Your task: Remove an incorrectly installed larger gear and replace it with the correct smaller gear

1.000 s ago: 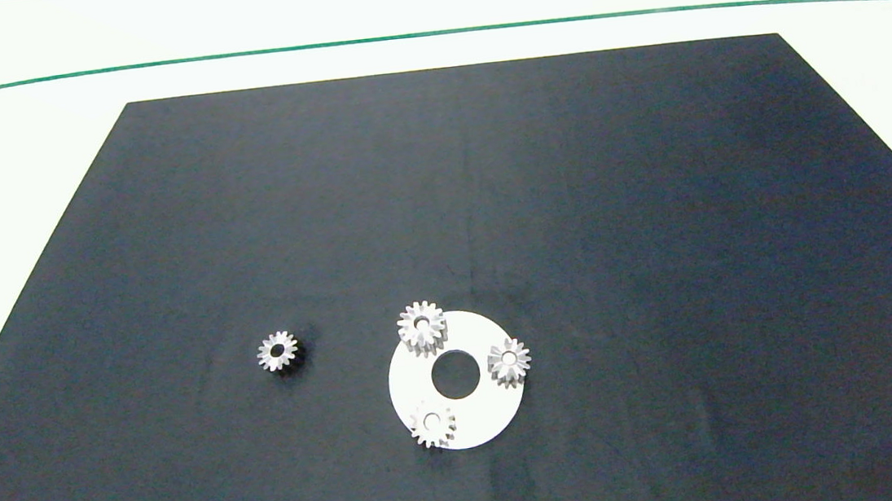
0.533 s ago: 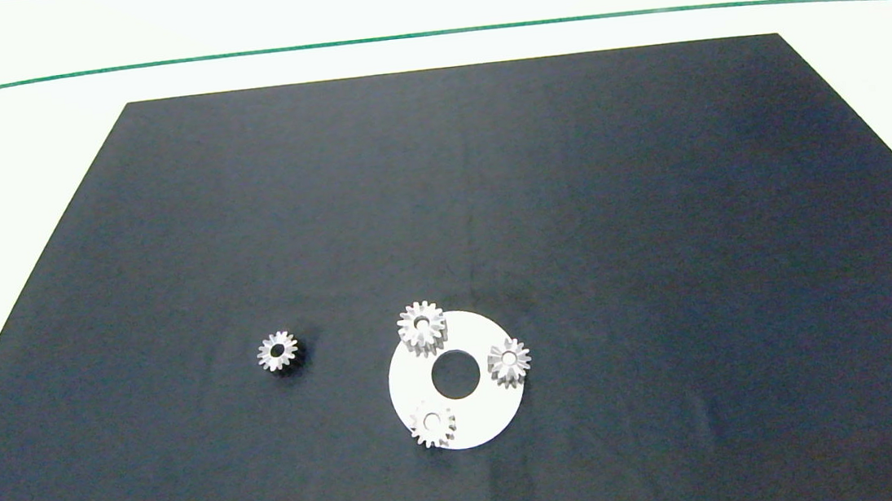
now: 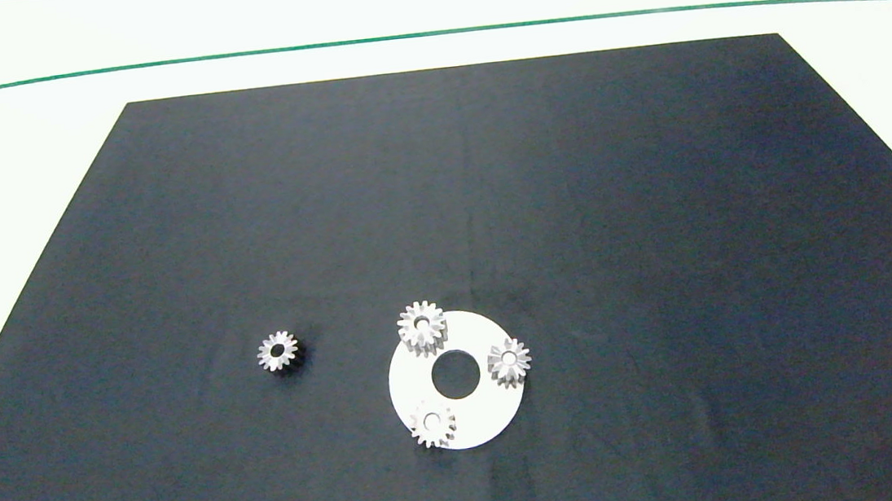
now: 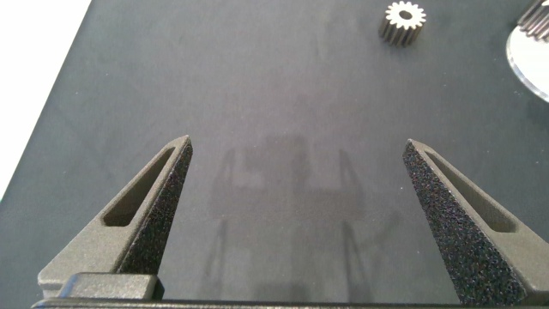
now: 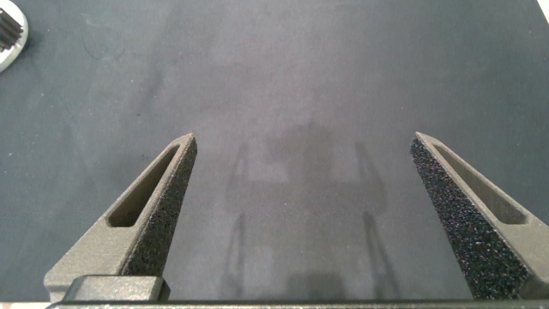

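Nothing has shifted since a second ago. On the matte black mat (image 3: pixel 656 222) lies a flat white ring-shaped disc (image 3: pixel 471 424) carrying three silver toothed bevel gears at its rim — the larger gear (image 3: pixel 421 327) at the far-left edge, two small ones (image 3: pixel 509 361) (image 3: pixel 432 424) beside it. The smaller gear (image 3: pixel 278 351), dark underneath, sits alone on the mat to the disc's left. Left gripper (image 4: pixel 296 215) and right gripper (image 5: pixel 300 215) both hover over bare mat — grainy grey fingers spread wide, empty.
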Available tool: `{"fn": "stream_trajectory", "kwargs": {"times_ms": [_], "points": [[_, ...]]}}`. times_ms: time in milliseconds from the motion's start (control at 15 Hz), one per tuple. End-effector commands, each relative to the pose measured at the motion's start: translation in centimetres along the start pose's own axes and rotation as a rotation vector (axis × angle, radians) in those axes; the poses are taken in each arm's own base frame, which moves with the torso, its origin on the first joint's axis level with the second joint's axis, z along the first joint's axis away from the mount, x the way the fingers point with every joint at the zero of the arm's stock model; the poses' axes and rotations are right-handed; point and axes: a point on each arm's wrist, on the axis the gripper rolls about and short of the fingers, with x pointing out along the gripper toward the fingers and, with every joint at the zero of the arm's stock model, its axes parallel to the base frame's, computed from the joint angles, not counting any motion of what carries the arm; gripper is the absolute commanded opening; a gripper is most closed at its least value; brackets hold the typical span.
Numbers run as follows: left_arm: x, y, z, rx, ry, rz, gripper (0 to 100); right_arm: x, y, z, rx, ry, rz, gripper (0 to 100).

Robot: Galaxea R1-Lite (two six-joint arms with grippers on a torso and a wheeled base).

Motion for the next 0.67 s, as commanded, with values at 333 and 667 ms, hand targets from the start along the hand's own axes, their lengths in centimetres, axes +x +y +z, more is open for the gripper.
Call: {"fn": "stream_trajectory", "kwargs": {"times_ms": [333, 667], "points": [[1.6, -0.2, 18.8, 0.144, 0.368, -0.012, 100, 1.7, 0.2, 9.4, -0.103, 0.156, 0.062, 100], [10.1, -0.2, 27.3, 0.13, 0.464, 0.036, 100, 9.5, 0.5, 17.7, -0.229, 0.286, 0.089, 100]]}}
